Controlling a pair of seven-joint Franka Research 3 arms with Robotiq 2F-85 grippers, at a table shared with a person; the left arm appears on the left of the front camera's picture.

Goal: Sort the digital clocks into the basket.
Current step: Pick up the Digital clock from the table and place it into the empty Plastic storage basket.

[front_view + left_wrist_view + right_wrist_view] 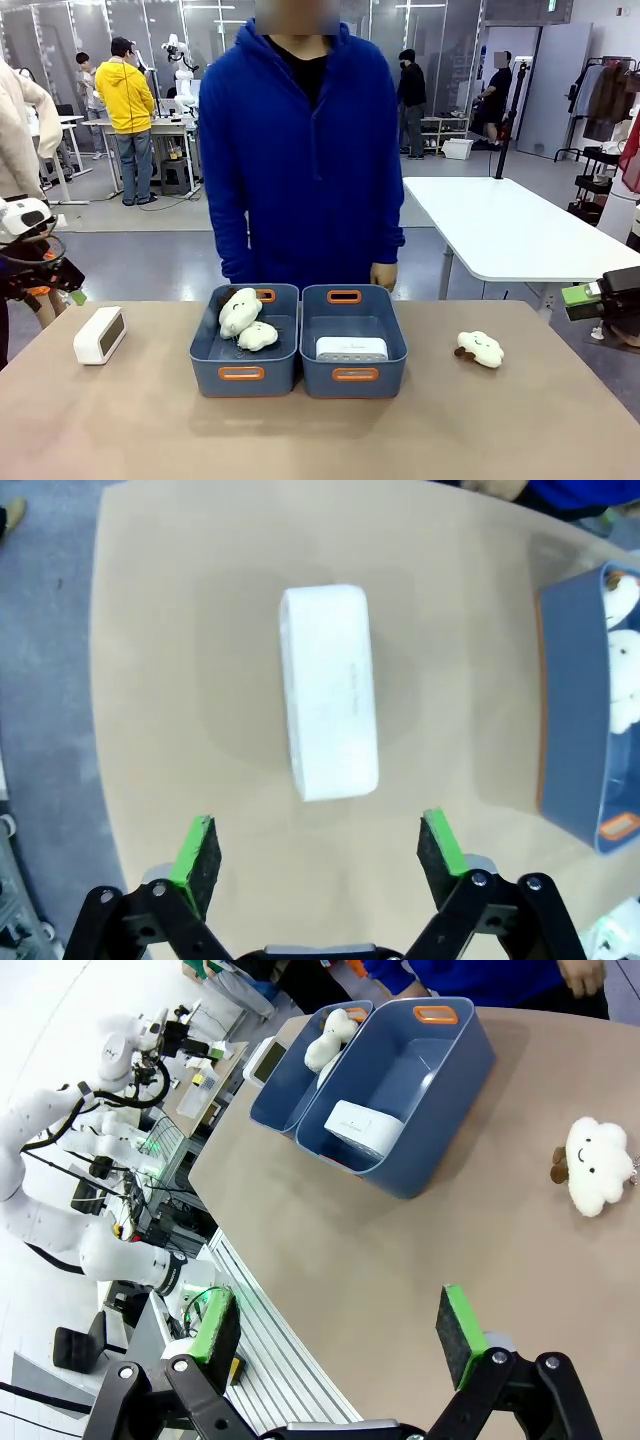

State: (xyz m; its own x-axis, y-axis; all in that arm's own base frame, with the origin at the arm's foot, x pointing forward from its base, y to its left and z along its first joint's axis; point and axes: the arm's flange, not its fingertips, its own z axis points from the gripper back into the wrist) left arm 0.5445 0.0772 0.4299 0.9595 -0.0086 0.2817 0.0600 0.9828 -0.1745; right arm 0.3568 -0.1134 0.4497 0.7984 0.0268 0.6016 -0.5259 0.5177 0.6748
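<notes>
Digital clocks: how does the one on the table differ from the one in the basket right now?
The table clock stands on bare tabletop at the robot's left; the basket clock lies inside the right basket. The table clock shows its greyish display; the basket clock shows mostly white casing. The open left gripper hangs over the table clock alone. Both are white rounded boxes.

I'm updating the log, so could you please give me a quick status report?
Left claw open, facing the loose clock. Right claw open. Other clock in the right basket. Toy basket stands between.
</notes>
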